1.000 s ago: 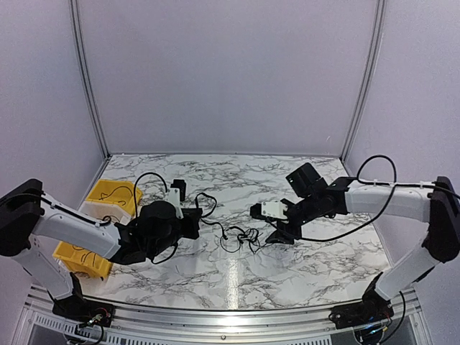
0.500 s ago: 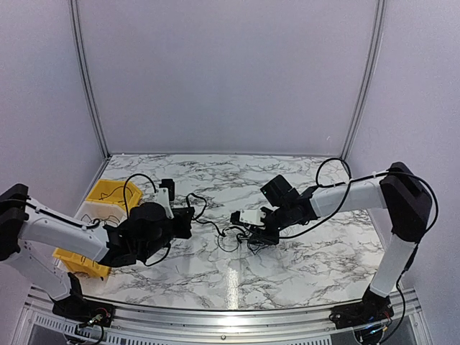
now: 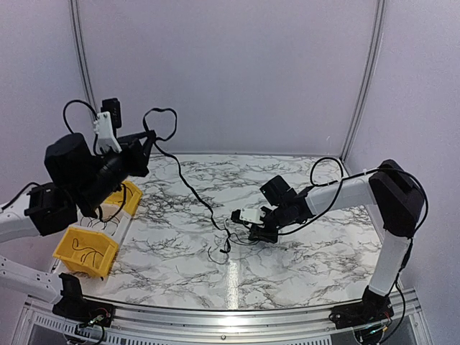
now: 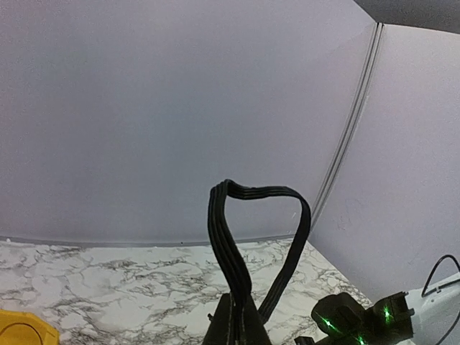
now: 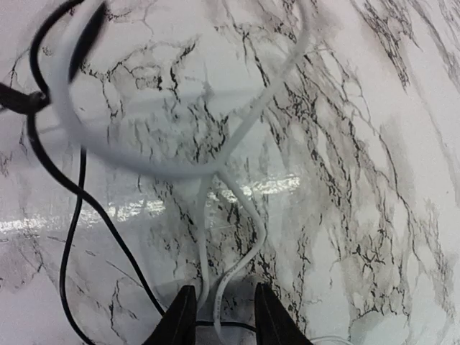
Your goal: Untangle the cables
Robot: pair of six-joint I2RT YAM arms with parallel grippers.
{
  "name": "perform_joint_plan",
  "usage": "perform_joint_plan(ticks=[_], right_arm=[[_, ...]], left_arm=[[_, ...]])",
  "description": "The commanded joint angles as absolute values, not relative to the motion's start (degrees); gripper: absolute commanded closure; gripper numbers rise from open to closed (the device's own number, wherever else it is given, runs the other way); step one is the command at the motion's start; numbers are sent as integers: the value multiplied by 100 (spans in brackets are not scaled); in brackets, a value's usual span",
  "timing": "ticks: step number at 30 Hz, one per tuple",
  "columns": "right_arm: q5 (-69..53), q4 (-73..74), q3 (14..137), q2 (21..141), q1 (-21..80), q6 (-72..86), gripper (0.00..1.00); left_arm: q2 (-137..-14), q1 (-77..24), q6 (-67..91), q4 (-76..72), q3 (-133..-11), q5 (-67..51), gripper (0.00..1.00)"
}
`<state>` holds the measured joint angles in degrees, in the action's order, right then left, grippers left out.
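Top external view: the left gripper [image 3: 146,146] has swung up off the table [image 3: 309,277], clamped shut on a black strand [image 3: 188,188] that stretches down to the cables [image 3: 228,241] at mid-table. Meanwhile the right gripper [image 3: 253,233] has narrowed, its jaws partly apart astride pale strands [image 5: 237,266].

Desk [image 3: 309,269]: glossy white marble pattern, grey veins. Two yellow bins at left edge of frame, the near one [image 3: 80,251] lower and the far one [image 3: 129,195] above it. Pale wall panels [image 3: 230,79] behind. Metal rail [image 3: 215,321] along bottom.
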<state>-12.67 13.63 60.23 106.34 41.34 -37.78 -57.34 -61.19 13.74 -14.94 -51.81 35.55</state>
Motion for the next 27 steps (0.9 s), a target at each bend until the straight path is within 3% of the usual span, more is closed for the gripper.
perform_joint_plan(ticks=[1, 4, 7, 12, 16, 23, 25, 27], right_arm=[[-1067, 1796, 5996, 10839, 3842, -3764, 70], [-1149, 1884, 6003, 10811, 3718, -3770, 67], [-1092, 1922, 6001, 10852, 3616, -3748, 70], [-901, 2041, 6096, 11018, 3432, -3717, 91], [-663, 1922, 6039, 10895, 3248, -3669, 100], [-317, 1921, 6038, 10828, 2835, -3591, 99], [-399, 1965, 6015, 10783, 2774, -3642, 89], [-488, 2005, 6004, 10700, 2759, -3679, 85]], left_arm=[[-5443, -6126, 421, -475, -6324, 3929, 100], [-5535, -6126, 162, -148, -7212, 3882, 100], [-5744, -6126, 37, 246, -7949, 3712, 100], [-5987, -6126, -433, 401, -8840, 3664, 100], [-6104, -6126, -632, 490, -9272, 3718, 100], [-6093, -6126, -960, 553, -9426, 4232, 100], [-6101, -6125, -1060, 549, -9347, 4374, 100], [-6160, -6126, -1189, 576, -9262, 4421, 100]])
